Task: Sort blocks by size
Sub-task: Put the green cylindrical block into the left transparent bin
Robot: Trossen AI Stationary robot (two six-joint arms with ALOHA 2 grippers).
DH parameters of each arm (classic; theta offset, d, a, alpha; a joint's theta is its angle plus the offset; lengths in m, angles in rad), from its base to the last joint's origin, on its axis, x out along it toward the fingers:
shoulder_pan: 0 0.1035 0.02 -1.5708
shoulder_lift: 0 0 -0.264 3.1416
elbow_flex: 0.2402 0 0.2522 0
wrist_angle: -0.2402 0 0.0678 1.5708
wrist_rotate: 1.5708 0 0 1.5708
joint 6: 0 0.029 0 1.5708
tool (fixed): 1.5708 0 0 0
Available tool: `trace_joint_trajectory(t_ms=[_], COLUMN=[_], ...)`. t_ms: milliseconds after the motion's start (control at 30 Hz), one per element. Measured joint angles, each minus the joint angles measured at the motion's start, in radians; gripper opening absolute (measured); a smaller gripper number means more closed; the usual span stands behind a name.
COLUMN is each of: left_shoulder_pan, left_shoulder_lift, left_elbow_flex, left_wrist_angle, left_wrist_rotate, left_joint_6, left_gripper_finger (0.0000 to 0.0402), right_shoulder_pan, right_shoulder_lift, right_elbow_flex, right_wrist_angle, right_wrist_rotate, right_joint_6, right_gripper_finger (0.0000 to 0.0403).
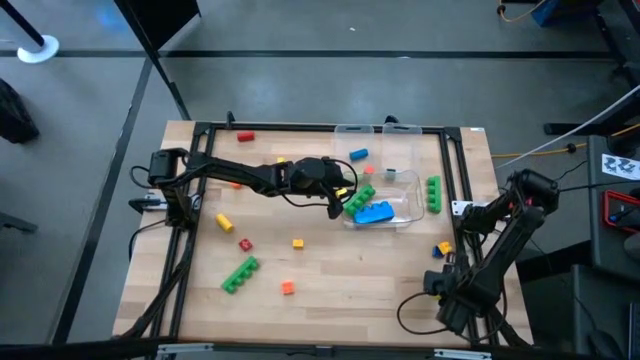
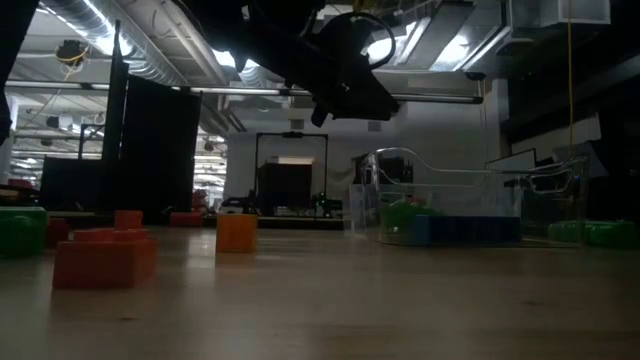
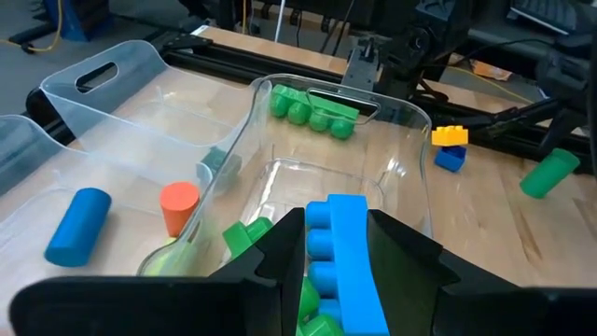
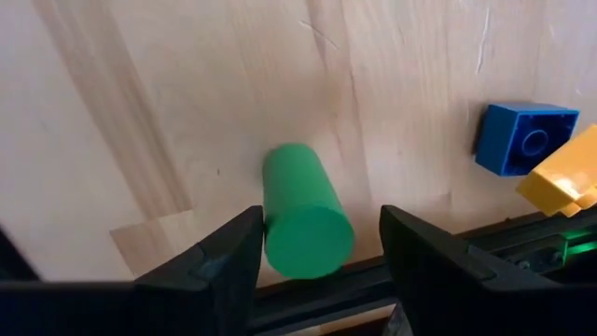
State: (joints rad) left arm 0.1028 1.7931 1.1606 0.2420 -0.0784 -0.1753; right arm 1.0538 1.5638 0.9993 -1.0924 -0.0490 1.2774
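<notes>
The left hand (image 3: 334, 271) has its fingers spread above the clear tray (image 3: 410, 121), with a blue brick (image 3: 347, 257) lying between them. Just beyond it sits a green bar (image 3: 312, 110). The right hand (image 4: 317, 252), also spread, flanks a green cylinder (image 4: 303, 210) on the worktop (image 4: 187, 93).

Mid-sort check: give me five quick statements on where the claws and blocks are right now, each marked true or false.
1. The left claw hangs above the clear tray. True.
2. A blue block lies in the tray. True.
3. The right claw grips a red cube. False: it is open, with a green cylinder lying on the table between its fingers.
4. The long green bar sits in the tray. False: it lies on the bare table, near the front left.
5. A yellow block sits on top of a small blue one. True.
</notes>
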Motion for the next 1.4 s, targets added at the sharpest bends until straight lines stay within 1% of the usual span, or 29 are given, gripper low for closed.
trace_joint_trajectory(t_ms=[300,567,667,833,900,1067,1167,1267,1333,1400], left_shoulder_pan=[0.000,0.000,0.000,0.000,0.000,0.000,-0.004,-0.005,-0.005,-0.005], left_shoulder_lift=[0.000,0.000,0.000,0.000,0.000,0.000,-0.012,-0.046,-0.083,-0.126], left_elbow_flex=[0.000,0.000,0.000,0.000,0.000,0.000,0.000,0.000,0.000,0.000], left_wrist_angle=[0.000,0.000,0.000,0.000,0.000,0.000,-0.003,-0.004,-0.012,-0.055], left_wrist_rotate=[0.000,0.000,0.000,0.000,0.000,0.000,0.000,0.000,0.000,0.000], left_joint_6=[0.000,0.000,0.000,0.000,0.000,0.000,0.003,0.052,0.082,0.105], left_gripper_finger=[0.0102,0.0102,0.0102,0.0102,0.0102,0.0102,0.0102,0.0102,0.0101,0.0098], right_shoulder_pan=[0.000,0.000,0.000,0.000,0.000,0.000,-0.003,-0.027,-0.059,-0.097], right_shoulder_lift=[0.042,0.044,0.044,0.042,0.041,0.041,0.040,0.042,0.043,0.043], right_elbow_flex=[0.000,0.000,0.000,0.000,0.000,0.001,0.002,0.010,0.022,0.040], right_wrist_angle=[0.001,0.003,0.008,0.028,0.031,0.056,0.090,0.102,0.101,0.101], right_wrist_rotate=[-0.004,-0.004,-0.004,-0.004,-0.004,-0.004,0.035,0.090,0.141,0.193], right_joint_6=[-0.003,-0.003,-0.003,-0.003,-0.003,-0.003,-0.004,-0.016,-0.060,-0.120], right_gripper_finger=[0.0218,0.0215,0.0198,0.0152,0.0140,0.0144,0.0155,0.0151,0.0142,0.0140])
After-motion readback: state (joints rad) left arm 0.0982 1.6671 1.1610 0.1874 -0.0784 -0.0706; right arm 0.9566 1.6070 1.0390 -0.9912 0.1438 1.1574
